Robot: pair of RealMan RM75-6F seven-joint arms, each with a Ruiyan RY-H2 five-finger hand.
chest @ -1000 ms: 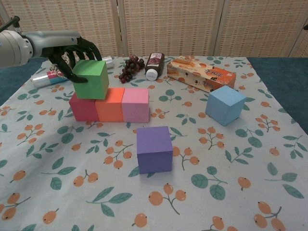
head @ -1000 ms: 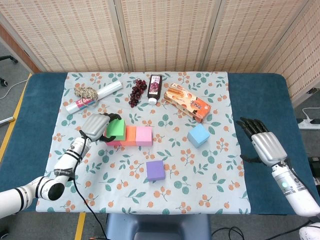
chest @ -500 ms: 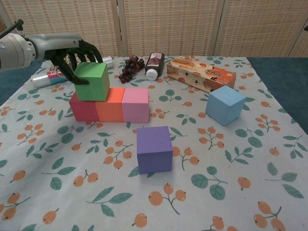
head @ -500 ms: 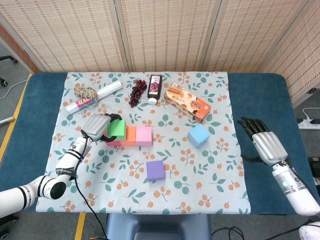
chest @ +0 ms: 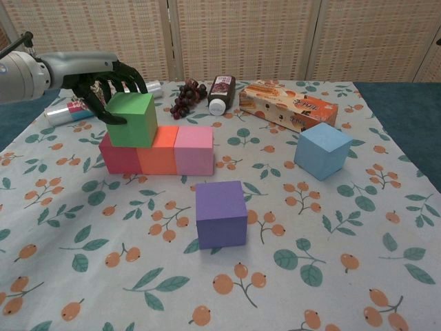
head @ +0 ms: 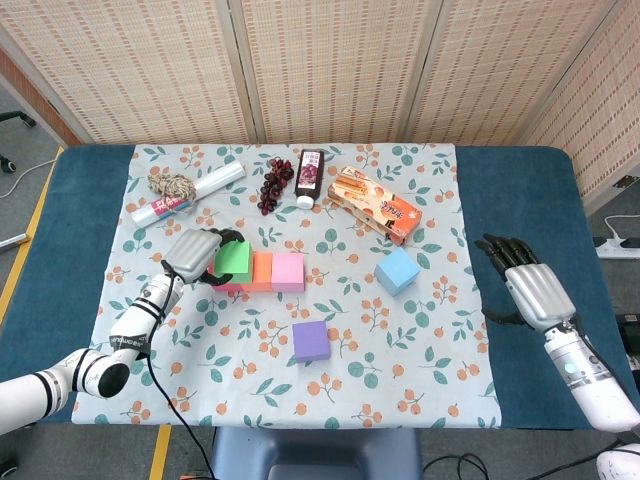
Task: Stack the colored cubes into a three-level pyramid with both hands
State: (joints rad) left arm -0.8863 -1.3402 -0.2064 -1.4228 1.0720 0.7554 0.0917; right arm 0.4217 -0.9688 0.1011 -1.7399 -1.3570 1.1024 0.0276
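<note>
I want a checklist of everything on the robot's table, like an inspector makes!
Surface: table with a blue cover and a floral cloth over the middle.
Job's things: red cube, orange cube and pink cube in a touching row; green cube on top at the red end; blue cube and purple cube apart, loose.
Clutter: grapes, dark bottle lying down, snack box, twine ball, wrapped roll.
Hands: left hand holds the green cube; right hand open, off the cloth.
Cables: black cable by the left arm.
Surroundings: woven screen panels behind.
</note>
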